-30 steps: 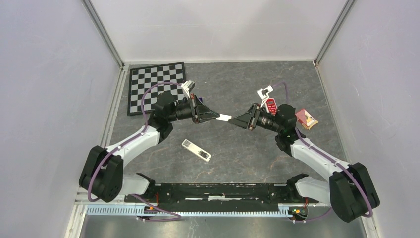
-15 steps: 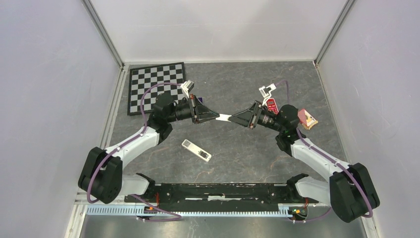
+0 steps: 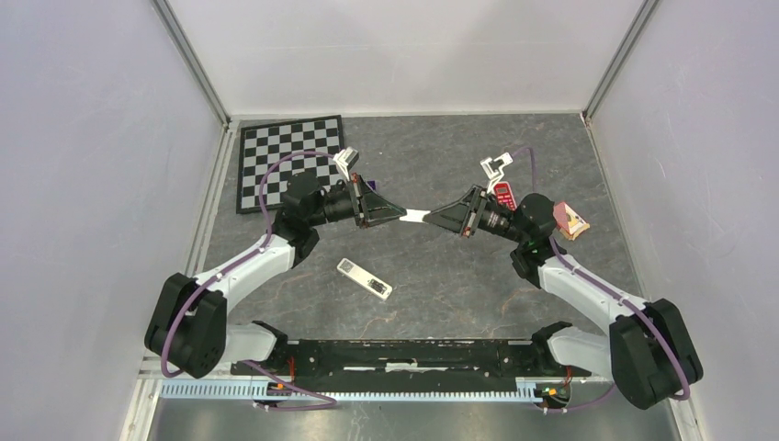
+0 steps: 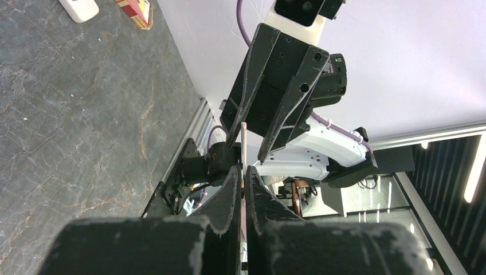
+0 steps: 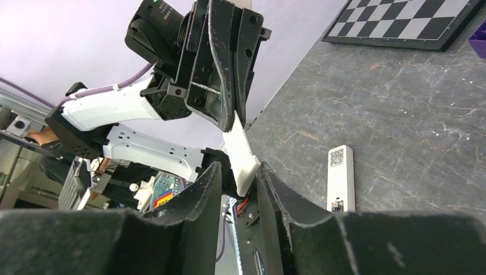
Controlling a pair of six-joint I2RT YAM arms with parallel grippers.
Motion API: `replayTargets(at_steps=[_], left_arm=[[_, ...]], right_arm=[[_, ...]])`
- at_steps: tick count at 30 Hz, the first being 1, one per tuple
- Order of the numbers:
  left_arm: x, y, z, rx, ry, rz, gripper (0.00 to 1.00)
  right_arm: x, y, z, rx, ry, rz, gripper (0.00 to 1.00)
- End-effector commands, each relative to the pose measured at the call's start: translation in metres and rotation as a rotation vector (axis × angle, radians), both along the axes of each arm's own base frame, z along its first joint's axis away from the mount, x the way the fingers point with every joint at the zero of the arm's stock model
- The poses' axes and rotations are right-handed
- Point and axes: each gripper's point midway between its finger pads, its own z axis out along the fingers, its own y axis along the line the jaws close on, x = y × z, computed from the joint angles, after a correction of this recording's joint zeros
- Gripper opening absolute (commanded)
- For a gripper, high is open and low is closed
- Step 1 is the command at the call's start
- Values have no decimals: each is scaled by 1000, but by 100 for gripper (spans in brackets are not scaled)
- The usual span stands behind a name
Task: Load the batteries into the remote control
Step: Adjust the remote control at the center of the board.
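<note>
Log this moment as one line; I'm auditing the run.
left gripper: shut on thin white piece | right gripper: open around its free end | remote control: on table

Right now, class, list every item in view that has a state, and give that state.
left pincer: shut on the white strip.
right pincer: open, jaws either side of the strip's other end.
white strip: held in the air between both pincers.
white remote: lying flat on the table, untouched.
chessboard: lying flat, far left corner.
</note>
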Motion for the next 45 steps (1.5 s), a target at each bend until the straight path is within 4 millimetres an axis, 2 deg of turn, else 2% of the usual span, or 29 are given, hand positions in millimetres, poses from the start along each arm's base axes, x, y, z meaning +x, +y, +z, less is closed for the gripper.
replayTargets(at_steps=[1, 5, 9, 10, 13, 14, 17, 21, 23, 24, 25, 28, 30, 31, 33, 37, 39, 41, 45], left_arm=[[-3, -2, -2, -4, 6, -17, 2], [-2, -2, -4, 0, 3, -20, 2], [-2, -2, -10, 15, 11, -19, 4], [-2, -2, -12, 24, 14, -13, 11], [2, 2, -24, 89, 21, 31, 45], [5, 5, -28, 122, 22, 55, 52], [15, 26, -61, 334, 33, 176, 81], [15, 72, -110, 652, 92, 328, 91], [5, 92, -126, 757, 121, 361, 88], [-1, 101, -132, 798, 137, 372, 83], [-8, 107, -136, 823, 148, 372, 75], [-29, 119, -151, 876, 194, 359, 42], [-46, 129, -164, 930, 238, 351, 22], [-56, 135, -171, 965, 261, 348, 15], [-72, 141, -184, 1014, 283, 326, 5], [-102, 137, -210, 1086, 334, 257, 3], [-109, 136, -224, 1139, 355, 238, 6], [-108, 128, -230, 1149, 347, 226, 9], [-92, 111, -234, 1125, 327, 245, 23]], right_arm=[[-11, 7, 40, 74, -98, 75, 33], [-8, 8, 41, 84, -81, 68, 25], [-5, 8, 38, 84, -73, 55, 8], [-4, 8, 36, 82, -67, 51, 2], [-1, 8, 25, 69, -46, 39, 0], [1, 8, 18, 61, -30, 30, 0], [4, 7, -3, 33, 0, 6, 0], [9, 4, -41, -25, 46, -33, 0], [10, 2, -62, -62, 75, -52, 0], [11, 1, -71, -81, 84, -61, 0], [12, 0, -84, -105, 100, -69, 0], [13, -3, -110, -166, 136, -88, 0], [12, -4, -120, -191, 153, -90, 0], [12, -5, -123, -200, 158, -94, 0], [13, -6, -127, -215, 157, -101, 0], [16, -8, -132, -243, 161, -114, 0], [17, -8, -133, -250, 164, -116, 0], [18, -7, -134, -253, 165, -116, 0], [19, -6, -133, -253, 167, -114, 0]])
